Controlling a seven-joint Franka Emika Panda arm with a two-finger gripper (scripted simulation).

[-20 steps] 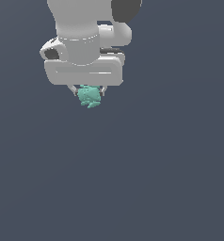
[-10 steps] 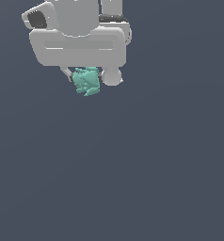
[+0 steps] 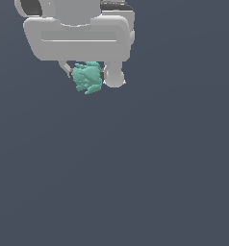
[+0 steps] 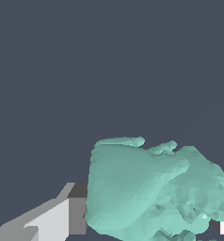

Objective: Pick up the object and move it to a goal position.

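The big white gripper [image 3: 89,76] sits near the top of the exterior view, fingers clamped on the teal object [image 3: 88,77], which hangs between them over plain dark floor [image 3: 135,182]. In the wrist view the object [image 4: 151,188] fills the space beside one finger [image 4: 52,219]. The carry probably wants slow, steady motion, since a lumpy blob could slip. No goal marker shows. Count: one arm, one gripper, one object.

Object [image 3: 87,77] between 2 fingers [image 3: 113,77] of gripper [image 3: 88,76], directly under gripper body, near top of exterior view, left of centre.
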